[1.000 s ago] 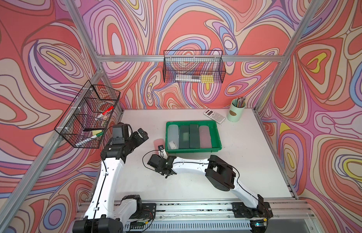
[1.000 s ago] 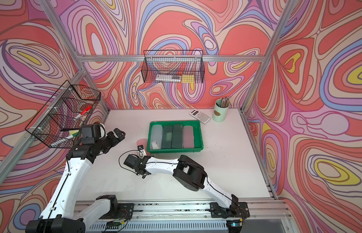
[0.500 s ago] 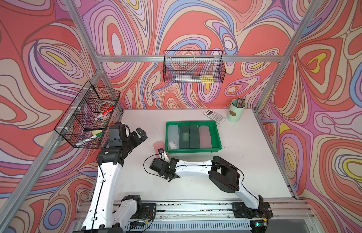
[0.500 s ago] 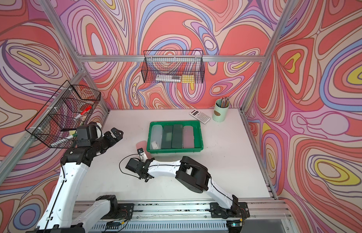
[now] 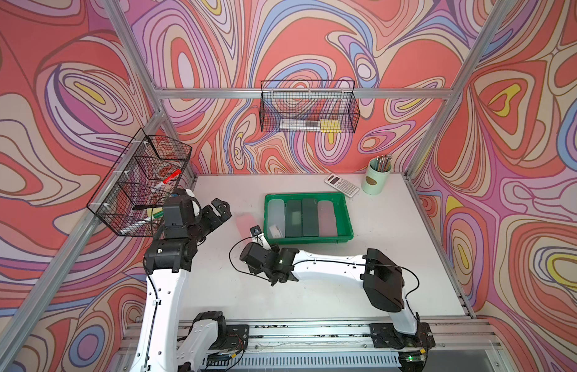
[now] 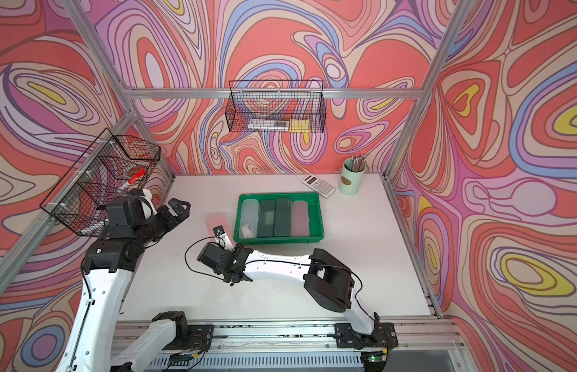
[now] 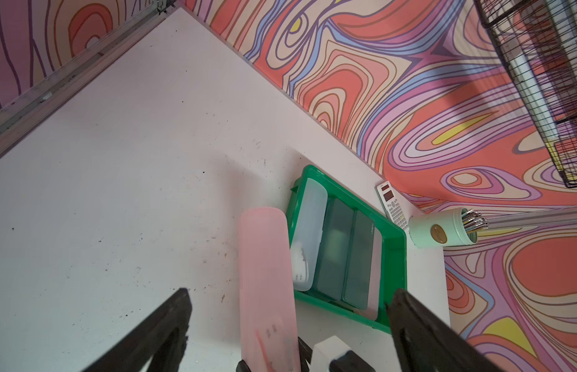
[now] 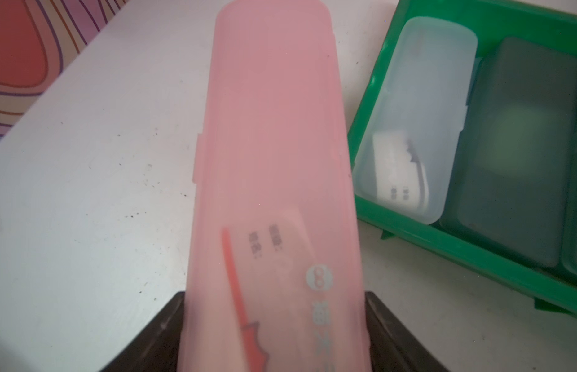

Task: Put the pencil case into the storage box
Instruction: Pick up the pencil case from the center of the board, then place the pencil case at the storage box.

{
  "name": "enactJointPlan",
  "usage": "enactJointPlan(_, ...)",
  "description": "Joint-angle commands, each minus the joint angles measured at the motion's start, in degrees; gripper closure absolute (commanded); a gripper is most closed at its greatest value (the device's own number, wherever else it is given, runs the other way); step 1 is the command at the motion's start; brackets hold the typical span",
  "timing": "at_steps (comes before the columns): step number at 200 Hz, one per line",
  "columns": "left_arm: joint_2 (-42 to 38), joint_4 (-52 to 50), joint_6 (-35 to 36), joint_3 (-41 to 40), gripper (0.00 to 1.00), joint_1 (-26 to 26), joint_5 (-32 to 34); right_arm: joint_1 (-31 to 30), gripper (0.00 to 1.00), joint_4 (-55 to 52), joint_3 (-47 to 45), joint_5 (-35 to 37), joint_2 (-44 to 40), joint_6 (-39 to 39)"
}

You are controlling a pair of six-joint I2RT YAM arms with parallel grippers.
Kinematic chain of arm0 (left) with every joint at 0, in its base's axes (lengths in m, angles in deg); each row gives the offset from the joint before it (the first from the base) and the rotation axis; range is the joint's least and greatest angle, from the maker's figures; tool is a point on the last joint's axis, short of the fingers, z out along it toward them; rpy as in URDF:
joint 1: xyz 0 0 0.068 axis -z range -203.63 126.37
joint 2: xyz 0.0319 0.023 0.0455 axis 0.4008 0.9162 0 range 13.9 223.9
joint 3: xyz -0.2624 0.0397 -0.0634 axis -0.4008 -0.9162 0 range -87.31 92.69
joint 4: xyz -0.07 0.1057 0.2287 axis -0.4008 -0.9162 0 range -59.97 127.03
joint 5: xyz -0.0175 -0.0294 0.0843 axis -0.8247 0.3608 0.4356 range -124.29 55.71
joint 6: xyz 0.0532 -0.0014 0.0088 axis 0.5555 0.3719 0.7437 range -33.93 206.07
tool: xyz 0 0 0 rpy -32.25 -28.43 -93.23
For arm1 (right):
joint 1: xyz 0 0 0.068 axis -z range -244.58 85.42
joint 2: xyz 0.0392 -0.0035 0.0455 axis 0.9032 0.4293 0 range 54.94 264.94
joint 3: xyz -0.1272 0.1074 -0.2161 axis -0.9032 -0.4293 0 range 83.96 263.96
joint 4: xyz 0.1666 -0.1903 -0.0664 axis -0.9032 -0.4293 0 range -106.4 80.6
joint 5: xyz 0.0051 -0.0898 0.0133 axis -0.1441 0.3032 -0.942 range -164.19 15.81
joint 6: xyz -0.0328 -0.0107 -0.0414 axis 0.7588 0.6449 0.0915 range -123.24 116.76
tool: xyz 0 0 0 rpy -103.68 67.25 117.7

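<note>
**Right gripper (image 8: 276, 328) holds case (image 5: 244, 221) left of box (image 5: 305, 195)**

The right gripper's fingers (image 8: 388, 325) are clamped on the pink case's near end, one on each long side. The case is just left of the green box, apart from it. Its long axis runs near to far, with the far end leaning slightly left, roughly parallel to the four cases (image 5: 301, 217) in the box. Farther left, the left gripper (image 5: 223, 209) is spread wide and empty.

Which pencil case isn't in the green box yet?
The bright pink case. It is outside the box, beside it, with the right gripper closed on its end. The other four lie side by side inside the box.
</note>
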Motion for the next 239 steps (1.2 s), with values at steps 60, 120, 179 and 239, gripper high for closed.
enactJointPlan(60, -0.4, -0.2, -0.6, -0.2, 0.02, -0.5, -1.7, 1.5, 0.40, 5.3, -7.9, 1.5, -5.3, -0.8)
enactJointPlan(120, 1.7, 2.3, -1.4, -0.8, 0.02, -0.4, -4.4, 4.5, 0.40, 4.8, -9.3, 6.3, -9.6, -0.7)
enactJointPlan(179, 7.7, 6.9, -0.9, -1.4, 0.03, 8.3, -4.9, 16.2, 0.41, 6.9, -19.6, 0.0, -18.0, 1.1)
enactJointPlan(239, 16.0, 14.8, -1.8, -3.1, 0.04, 21.2, -0.8, 29.1, 0.41, 8.3, -31.7, -5.4, -25.1, 2.8)
